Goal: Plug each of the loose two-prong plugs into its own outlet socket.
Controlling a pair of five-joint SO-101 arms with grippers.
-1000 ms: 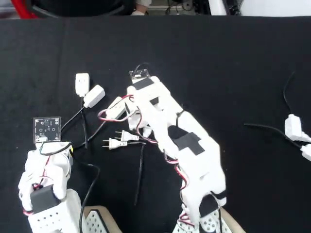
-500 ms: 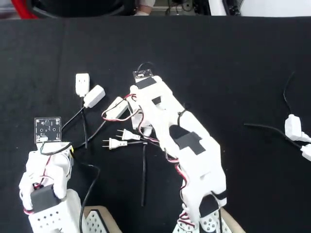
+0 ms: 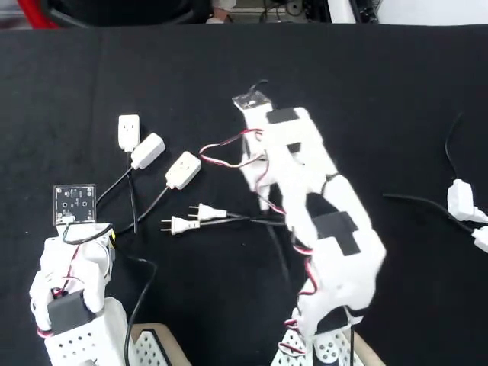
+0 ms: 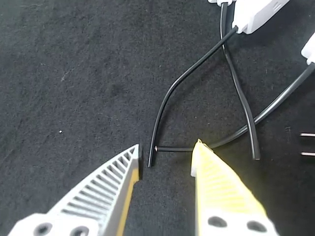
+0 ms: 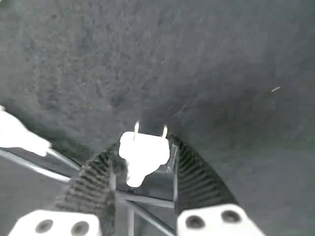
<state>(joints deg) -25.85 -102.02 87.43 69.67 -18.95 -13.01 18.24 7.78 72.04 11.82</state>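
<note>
High view places the left arm (image 3: pixel 70 293) at the near left corner of the black table (image 3: pixel 381 84), folded back on itself, with a small square circuit board (image 3: pixel 74 204) at its wrist. In the left wrist view the left fingers (image 4: pixel 108 189) are partly open and holding nothing. They hang over black cables (image 4: pixel 165 105) that cross on the table, and one cable end lies between the fingertips.

Beyond and to the right of that arm lie three white outlet sockets: the first socket (image 3: pixel 129 131), the second socket (image 3: pixel 148 151) just beside it, and the third socket (image 3: pixel 183 169) a little further right. Each trails a black cable. Near the third socket, but apart from it, two loose plugs lie flat side by side with their prongs pointing left: the nearer plug (image 3: pixel 177 225) and the farther plug (image 3: pixel 207 213).

The right arm (image 3: pixel 320 221) reaches from the near edge to the middle of the table, over those plugs' cables. In the right wrist view the right fingers (image 5: pixel 197 182) are closed on the body of a white two-prong held plug (image 5: pixel 143 152), whose prongs point out past the fingertips over the table.

At the far right edge lie two white pieces (image 3: pixel 460 200) with a black cable. Whether they are sockets or plugs I cannot tell.
</note>
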